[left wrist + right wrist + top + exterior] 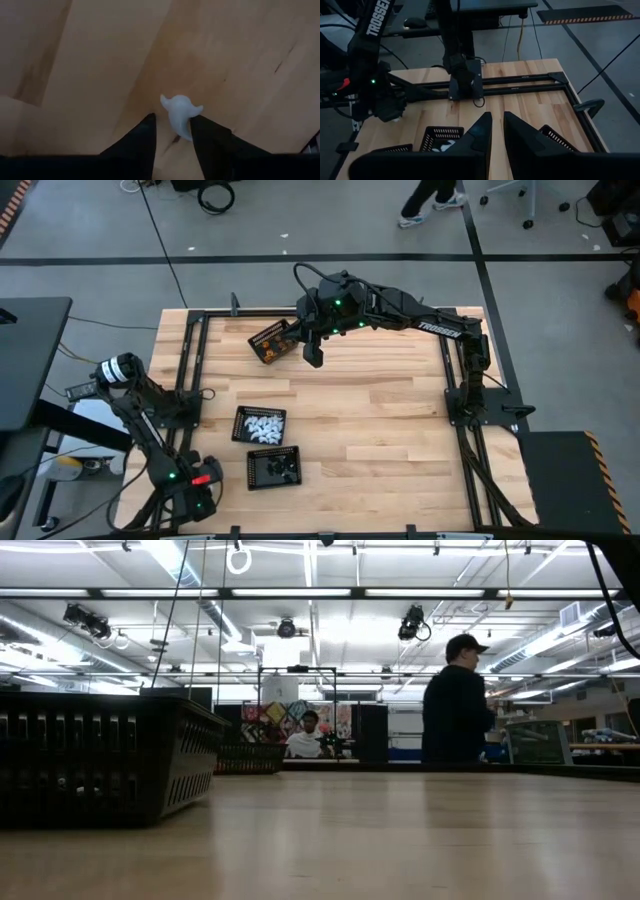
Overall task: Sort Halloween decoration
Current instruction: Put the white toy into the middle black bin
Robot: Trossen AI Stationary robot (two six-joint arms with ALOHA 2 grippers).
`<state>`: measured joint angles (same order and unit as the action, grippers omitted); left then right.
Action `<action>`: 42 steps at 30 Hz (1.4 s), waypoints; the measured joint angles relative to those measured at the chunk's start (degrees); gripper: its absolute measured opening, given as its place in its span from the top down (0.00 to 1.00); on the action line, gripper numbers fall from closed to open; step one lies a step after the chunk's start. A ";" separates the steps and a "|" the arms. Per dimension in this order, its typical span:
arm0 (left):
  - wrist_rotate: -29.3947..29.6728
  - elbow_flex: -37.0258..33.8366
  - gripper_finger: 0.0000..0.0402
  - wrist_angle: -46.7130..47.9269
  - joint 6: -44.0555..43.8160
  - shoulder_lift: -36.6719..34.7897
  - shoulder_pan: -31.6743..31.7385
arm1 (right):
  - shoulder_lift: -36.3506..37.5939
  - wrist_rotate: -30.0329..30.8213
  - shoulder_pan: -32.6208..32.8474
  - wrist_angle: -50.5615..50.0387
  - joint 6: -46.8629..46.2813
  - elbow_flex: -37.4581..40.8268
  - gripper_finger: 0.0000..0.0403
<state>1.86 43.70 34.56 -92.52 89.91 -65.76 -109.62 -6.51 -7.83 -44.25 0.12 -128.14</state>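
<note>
My left gripper is over the table's near left corner. In the left wrist view its fingers stand close on either side of a small white ghost-shaped piece above bare wood. My right gripper hovers over the table's far middle, slightly open and empty, next to the mesh basket of orange pieces. A second basket holds white pieces. A third holds black pieces. I see no loose pieces on the table in the high view. My left gripper has the white piece between its two fingertips, by the piece's narrow lower end. That end lies against one finger; whether the other finger touches it I cannot tell. The rounded head pokes out beyond the tips. Lifted or resting on the wood, I cannot tell.
A black metal frame runs along the table's left, far and right edges. Bare wood lies in the middle and on the right. In the low view a mesh basket stands close on the left, and people are in the room behind.
</note>
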 joint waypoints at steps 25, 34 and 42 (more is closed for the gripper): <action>9.47 -0.48 0.96 1.60 -11.89 -2.12 1.16 | 0.00 0.49 -4.20 -6.51 3.44 -0.02 0.87; 13.91 -0.39 0.96 2.20 -12.16 -4.35 3.19 | 0.00 -0.42 -4.33 -6.49 4.59 0.00 0.87; 15.29 -0.31 0.96 2.96 -8.40 -5.66 6.40 | 0.00 -0.73 -4.35 -6.96 4.57 0.00 0.87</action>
<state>17.15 43.40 37.52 -100.92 84.25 -59.35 -109.62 -7.24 -12.18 -51.21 4.69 -128.14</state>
